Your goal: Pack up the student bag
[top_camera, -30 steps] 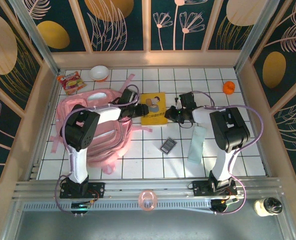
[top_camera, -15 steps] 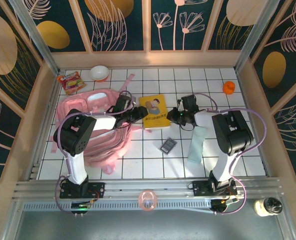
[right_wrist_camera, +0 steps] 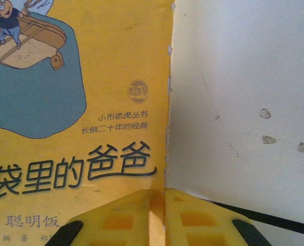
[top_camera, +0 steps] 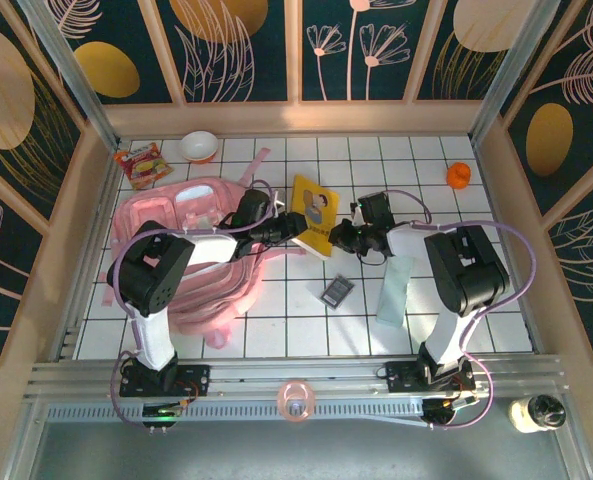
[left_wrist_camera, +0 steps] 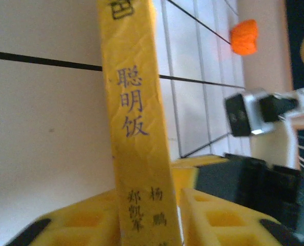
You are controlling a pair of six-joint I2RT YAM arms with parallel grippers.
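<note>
The student bag (top_camera: 191,262), a big soft pink backpack, lies on the left of the tiled table under my left arm. A yellow picture book (top_camera: 314,214) stands tilted on edge just right of the bag, between my two grippers. My left gripper (top_camera: 292,231) is shut on the book's spine (left_wrist_camera: 134,102), with the printed spine running up between its yellow fingers (left_wrist_camera: 208,210). From the other side, my right gripper (top_camera: 339,237) is shut on the right edge of the front cover (right_wrist_camera: 105,102); its fingers (right_wrist_camera: 121,215) pinch the cover at the right gripper (right_wrist_camera: 158,197).
A dark calculator (top_camera: 338,291) and a pale green pencil case (top_camera: 395,287) lie in front of the book. An orange object (top_camera: 459,175) sits at the back right, a bowl (top_camera: 198,146) and a snack packet (top_camera: 142,162) at the back left. Wooden walls ring the table.
The book has gone from lying flat to standing tilted on edge, shifted slightly back. My left gripper has closed on its spine. My right gripper has kept its hold.
</note>
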